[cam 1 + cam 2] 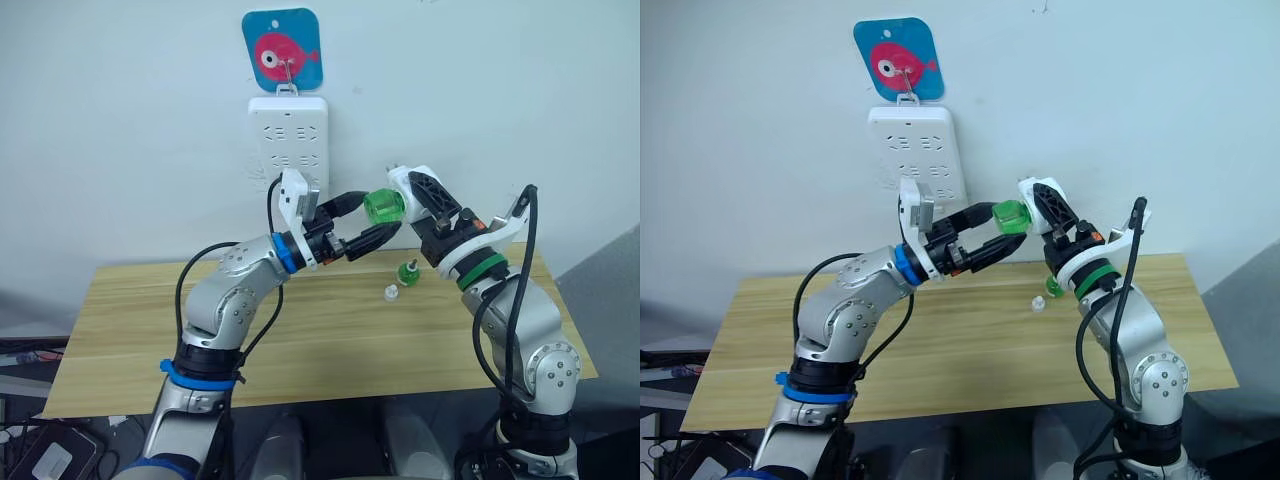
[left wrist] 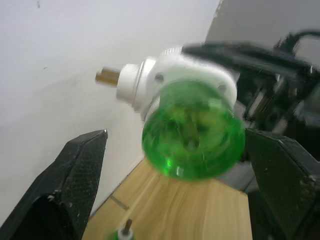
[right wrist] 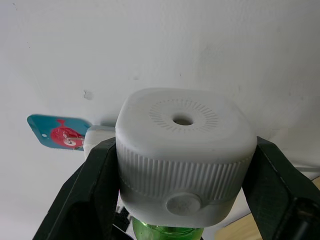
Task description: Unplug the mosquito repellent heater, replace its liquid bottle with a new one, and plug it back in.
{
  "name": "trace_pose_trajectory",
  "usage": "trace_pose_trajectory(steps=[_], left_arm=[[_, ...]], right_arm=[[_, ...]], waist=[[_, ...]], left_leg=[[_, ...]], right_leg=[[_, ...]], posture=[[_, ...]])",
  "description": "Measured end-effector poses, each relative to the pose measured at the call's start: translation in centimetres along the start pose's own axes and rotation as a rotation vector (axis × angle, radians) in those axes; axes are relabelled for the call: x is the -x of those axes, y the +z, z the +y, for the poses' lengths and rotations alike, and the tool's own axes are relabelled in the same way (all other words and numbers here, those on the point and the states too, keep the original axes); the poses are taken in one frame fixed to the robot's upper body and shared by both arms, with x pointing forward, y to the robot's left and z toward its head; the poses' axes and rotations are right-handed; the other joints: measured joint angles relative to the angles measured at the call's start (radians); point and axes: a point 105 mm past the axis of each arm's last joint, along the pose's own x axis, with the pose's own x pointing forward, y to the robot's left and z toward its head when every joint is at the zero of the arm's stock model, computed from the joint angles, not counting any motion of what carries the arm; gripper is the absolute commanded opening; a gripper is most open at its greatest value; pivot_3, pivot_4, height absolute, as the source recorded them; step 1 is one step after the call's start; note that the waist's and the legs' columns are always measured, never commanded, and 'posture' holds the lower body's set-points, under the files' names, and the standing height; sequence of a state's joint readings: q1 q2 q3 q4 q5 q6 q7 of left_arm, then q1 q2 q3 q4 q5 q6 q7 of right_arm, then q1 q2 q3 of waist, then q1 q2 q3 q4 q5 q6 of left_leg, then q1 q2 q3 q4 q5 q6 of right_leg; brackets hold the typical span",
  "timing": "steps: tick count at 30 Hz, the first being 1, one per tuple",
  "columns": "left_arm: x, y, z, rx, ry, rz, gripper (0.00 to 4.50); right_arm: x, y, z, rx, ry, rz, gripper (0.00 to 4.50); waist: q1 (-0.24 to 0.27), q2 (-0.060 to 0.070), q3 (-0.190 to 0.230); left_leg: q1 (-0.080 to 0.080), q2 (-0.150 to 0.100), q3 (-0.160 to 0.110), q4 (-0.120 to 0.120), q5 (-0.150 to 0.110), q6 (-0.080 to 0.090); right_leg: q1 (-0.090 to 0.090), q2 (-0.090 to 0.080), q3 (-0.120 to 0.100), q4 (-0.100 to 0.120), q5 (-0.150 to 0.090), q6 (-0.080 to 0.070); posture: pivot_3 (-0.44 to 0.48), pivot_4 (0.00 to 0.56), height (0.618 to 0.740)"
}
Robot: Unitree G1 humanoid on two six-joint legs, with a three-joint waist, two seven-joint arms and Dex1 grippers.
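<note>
Both arms are raised. The left gripper [image 1: 365,225] points toward three o'clock, fingers spread wide. The right gripper [image 3: 180,165] points toward eleven o'clock, fingers clamped on what it holds.

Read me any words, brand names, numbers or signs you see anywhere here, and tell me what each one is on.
No readable text anywhere.
The blue hanging tag bears a pink fish picture, no words.
The wall power strip shows sockets, no legible marking.
The mosquito repellent heater and the green bottle in it show no label.
</note>
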State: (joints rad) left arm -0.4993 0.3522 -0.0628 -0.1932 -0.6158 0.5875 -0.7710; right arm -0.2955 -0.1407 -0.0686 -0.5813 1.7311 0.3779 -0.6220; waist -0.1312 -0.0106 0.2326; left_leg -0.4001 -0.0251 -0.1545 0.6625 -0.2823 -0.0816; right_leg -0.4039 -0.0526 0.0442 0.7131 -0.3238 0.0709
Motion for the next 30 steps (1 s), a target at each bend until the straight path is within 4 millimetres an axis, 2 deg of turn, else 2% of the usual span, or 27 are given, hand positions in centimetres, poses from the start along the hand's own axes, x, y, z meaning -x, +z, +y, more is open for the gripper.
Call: trace_pose_trajectory(steps=[2,4,7,11,15,18,19,23,27,30], left_arm=[[1.6,-1.1,0.3,0.017,0.007,0.076,4.5],[3.6,-1.9,0.3,0.035,0.011,0.148,4.5],[5.9,-1.6,0.6,0.04,0.061,0.167,4.5],[8.1,-0.4,1.3,0.035,0.21,0.112,4.5],[11.3,0.4,3.6,-0.035,0.482,0.073,4.5],[12.7,1.4,4.6,-0.081,0.58,0.05,4.5],[13.0,1.5,4.7,-0.089,0.589,0.053,4.5],[13.1,2.0,5.6,-0.106,0.581,0.06,3.6],[12.5,2.8,6.5,-0.128,0.556,0.053,3.55],[11.2,3.1,6.9,-0.132,0.495,0.054,3.55]], right_arm=[[0.3,1.1,0.0,0.044,-0.001,-0.027,3.02],[0.7,2.1,0.1,0.158,0.004,-0.022,3.02],[0.9,2.6,0.7,0.37,0.037,0.033,3.02],[0.9,1.6,2.4,0.607,0.15,0.158,3.02],[1.3,-0.2,2.5,0.82,0.231,0.314,3.02],[1.6,-1.5,2.8,0.894,0.3,0.388,3.02],[1.6,-2.0,2.9,0.91,0.322,0.407,3.02],[1.6,-2.9,3.2,0.95,0.368,0.438,3.02],[1.7,-3.2,3.1,0.954,0.377,0.445,3.02],[1.7,-3.2,3.1,0.977,0.378,0.44,3.02]], waist=[[-0.004,0.0,0.0],[-0.008,0.0,0.0],[-0.008,0.0,0.0],[-0.004,0.0,0.0],[0.008,0.0,0.0],[0.025,0.0,0.0],[0.03,0.0,0.0],[0.054,0.0,0.0],[0.059,-0.001,0.0],[0.057,-0.001,0.0]], left_leg=[[0.0,0.0,0.0,0.0,0.0,0.0],[0.0,0.0,0.0,0.0,0.0,0.0],[0.0,0.0,0.0,0.0,0.0,0.0],[0.0,0.001,-0.001,0.0,-0.002,0.003],[0.0,0.001,0.0,0.0,-0.002,0.003],[0.0,0.001,0.0,0.0,-0.002,0.003],[0.0,0.001,0.0,0.001,-0.002,0.003],[0.0,0.0,-0.001,0.001,-0.001,0.002],[-0.001,0.0,-0.001,0.001,0.0,0.001],[-0.001,0.0,-0.001,0.001,0.0,0.001]], right_leg=[[0.0,0.0,0.0,0.0,0.0,0.0],[0.0,0.0,0.0,0.0,0.0,0.0],[0.0,0.0,0.0,0.0,0.0,0.0],[0.0,0.0,0.0,0.0,0.0,0.0],[0.0,0.0,0.0,-0.001,0.0,0.0],[0.0,0.0,0.0,0.0,0.0,0.0],[0.0,0.0,0.0,0.0,0.0,0.0],[0.0,0.0,-0.001,0.0,0.0,0.0],[0.0,-0.001,-0.001,-0.001,0.0,0.0],[0.0,-0.001,-0.001,-0.001,0.0,0.0]], posture=[[-0.131,0.187,0.74],[-0.127,0.188,0.74],[-0.115,0.189,0.74],[-0.08,0.191,0.74],[-0.061,0.192,0.74],[-0.038,0.193,0.74],[-0.038,0.194,0.74],[-0.047,0.194,0.74],[-0.065,0.195,0.74],[-0.084,0.196,0.74]])
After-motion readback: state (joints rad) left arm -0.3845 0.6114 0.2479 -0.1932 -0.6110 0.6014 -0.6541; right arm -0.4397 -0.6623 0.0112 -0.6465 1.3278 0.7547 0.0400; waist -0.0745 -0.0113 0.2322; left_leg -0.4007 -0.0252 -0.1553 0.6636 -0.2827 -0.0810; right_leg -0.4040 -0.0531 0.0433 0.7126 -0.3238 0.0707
